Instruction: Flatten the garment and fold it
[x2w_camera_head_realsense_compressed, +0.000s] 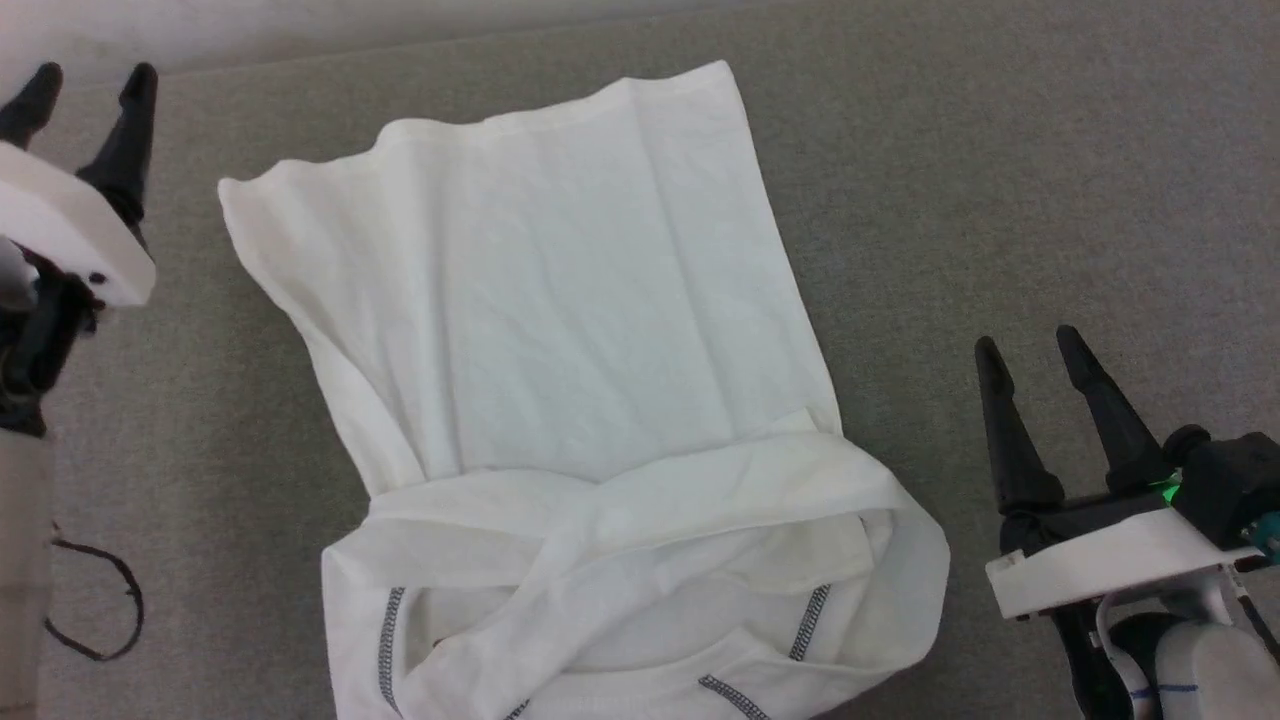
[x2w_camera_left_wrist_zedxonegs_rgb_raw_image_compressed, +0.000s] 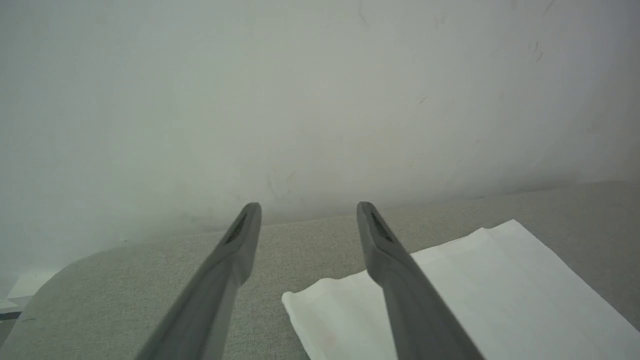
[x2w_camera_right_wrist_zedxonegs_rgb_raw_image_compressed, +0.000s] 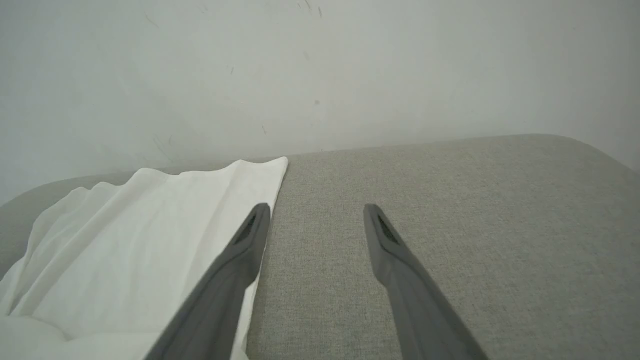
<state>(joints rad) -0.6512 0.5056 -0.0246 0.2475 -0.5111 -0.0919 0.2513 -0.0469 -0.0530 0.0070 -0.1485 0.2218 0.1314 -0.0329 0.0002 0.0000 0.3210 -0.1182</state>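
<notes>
We judge the flattening step is only half done, with no fold started. The white shirt (x2w_camera_head_realsense_compressed: 560, 330) lies on the grey bench (x2w_camera_head_realsense_compressed: 1000, 150). The left claw (x2w_camera_head_realsense_compressed: 92, 80) is off the shirt's far left corner and the right claw (x2w_camera_head_realsense_compressed: 1028, 342) is off its near right side. Both are spread wide, empty, and clear of the cloth.

The shirt's far part lies smooth with light creases. The near end is bunched and rolled over itself, showing the dark zigzag stitching (x2w_camera_head_realsense_compressed: 810, 620) on the inside.

The next move probably calls for the left claw to pinch the shirt's far left corner and pull it. The fabric looks thin, so we expect it to drag and wrinkle.
</notes>
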